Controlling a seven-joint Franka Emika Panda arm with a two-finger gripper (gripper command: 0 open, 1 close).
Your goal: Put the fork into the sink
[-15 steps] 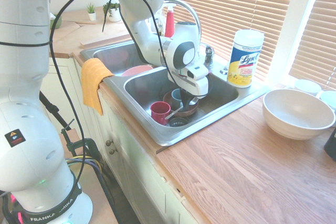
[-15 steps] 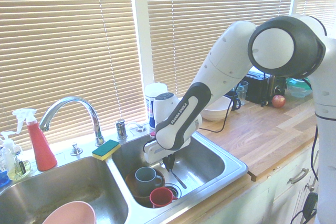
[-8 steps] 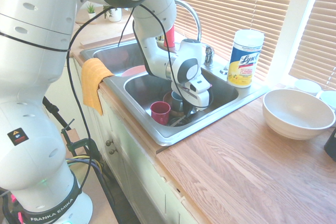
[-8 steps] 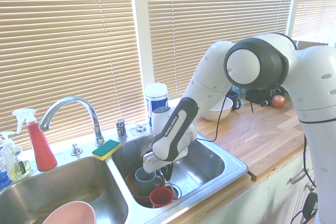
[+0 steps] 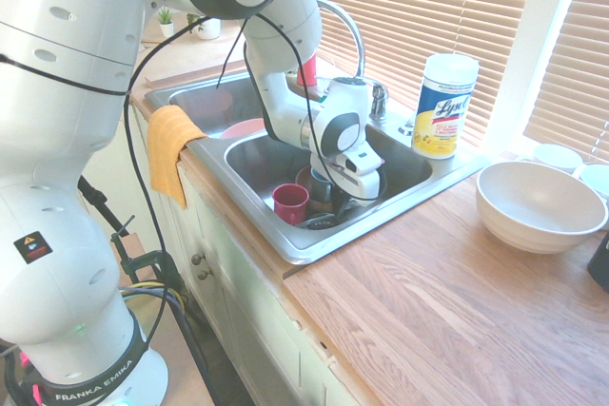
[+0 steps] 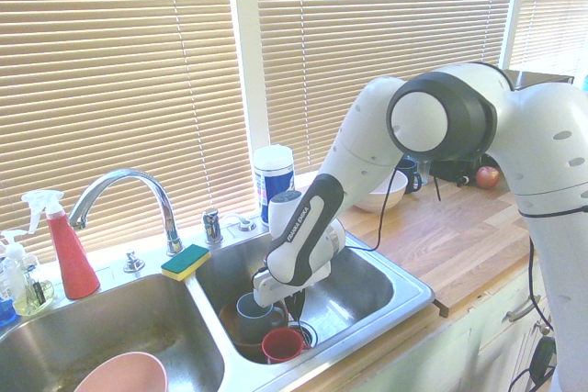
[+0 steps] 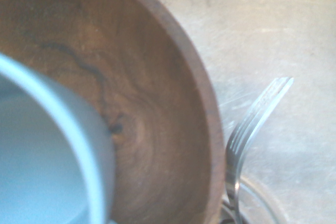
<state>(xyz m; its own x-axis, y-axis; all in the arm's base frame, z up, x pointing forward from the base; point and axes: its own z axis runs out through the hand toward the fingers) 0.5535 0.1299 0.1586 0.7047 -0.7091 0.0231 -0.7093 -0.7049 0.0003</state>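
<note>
Reaching down into the right basin of a stainless steel double sink (image 5: 304, 256), the white robot arm (image 5: 338, 130) has its gripper (image 6: 294, 304) low among the dishes. Its dark fingers are closed together, with no gap showing. A slim silver metal fork (image 7: 252, 124) is at the fingertips, inside that basin; whether they are pinching it, I cannot tell. Close up, its tines lie just outside the rim of a round brown wooden bowl (image 7: 152, 93), above the pale metal basin floor, and the handle runs out of sight.

A blue-gray mug (image 6: 257, 317) is inside the wooden bowl. Just beside it, on the near side, is a red mug (image 6: 282, 344). The left basin holds a pink bowl (image 6: 124, 375). A green and yellow sponge (image 6: 186, 262) rests at the far end of the divider, near the tall arched chrome faucet (image 6: 138, 176).

An orange cloth (image 5: 171, 149) hangs over the near counter edge at the left. At the far right of the sink stands a white, blue and yellow Lysol canister (image 5: 445, 106), and a wide white bowl (image 5: 538, 206) sits on the wooden counter (image 5: 428, 301) to the right.
</note>
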